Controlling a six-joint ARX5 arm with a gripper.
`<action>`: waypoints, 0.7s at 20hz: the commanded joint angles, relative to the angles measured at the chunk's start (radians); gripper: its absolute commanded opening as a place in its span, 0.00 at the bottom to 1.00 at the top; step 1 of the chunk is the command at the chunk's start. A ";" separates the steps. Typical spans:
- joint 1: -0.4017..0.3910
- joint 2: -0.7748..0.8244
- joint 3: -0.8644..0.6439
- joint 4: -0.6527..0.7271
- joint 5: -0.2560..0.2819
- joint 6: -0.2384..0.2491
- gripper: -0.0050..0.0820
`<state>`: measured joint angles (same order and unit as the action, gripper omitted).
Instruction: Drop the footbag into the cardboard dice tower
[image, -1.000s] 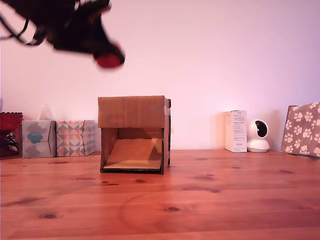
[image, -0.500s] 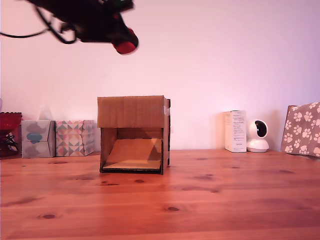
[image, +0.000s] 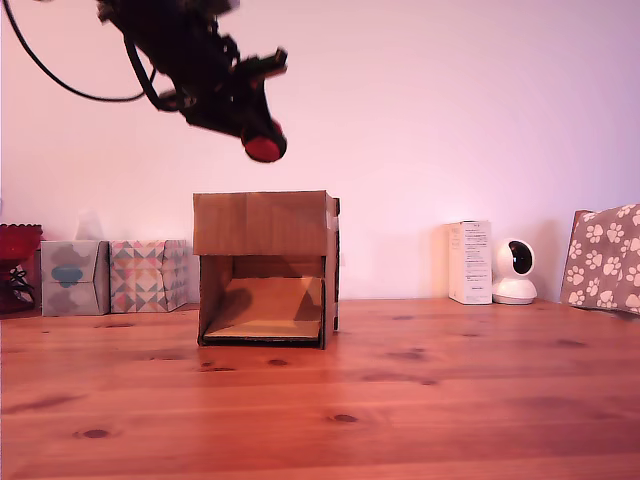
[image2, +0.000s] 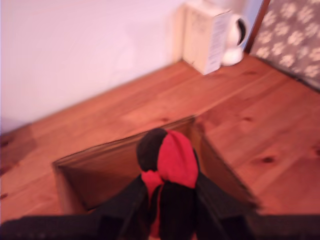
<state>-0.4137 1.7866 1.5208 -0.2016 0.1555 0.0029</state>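
Your cardboard dice tower (image: 265, 268) hasn't moved on the table (image: 400, 400); what moved is the gripper (image: 258, 140), which has swung across and dipped, jaws clenched on the footbag (image2: 167, 157), now just above the tower's open top. That looks like release position. The white carton (image: 471, 262) and patterned boxes (image: 150, 275) flank the tower, well apart; nothing blocks the drop.
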 joint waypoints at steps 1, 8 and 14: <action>0.005 0.029 0.043 -0.003 0.006 0.004 0.24; 0.006 0.080 0.088 -0.015 0.021 0.023 0.71; 0.006 0.048 0.094 -0.126 0.021 0.032 0.49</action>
<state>-0.4053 1.8389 1.6085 -0.3134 0.1749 0.0303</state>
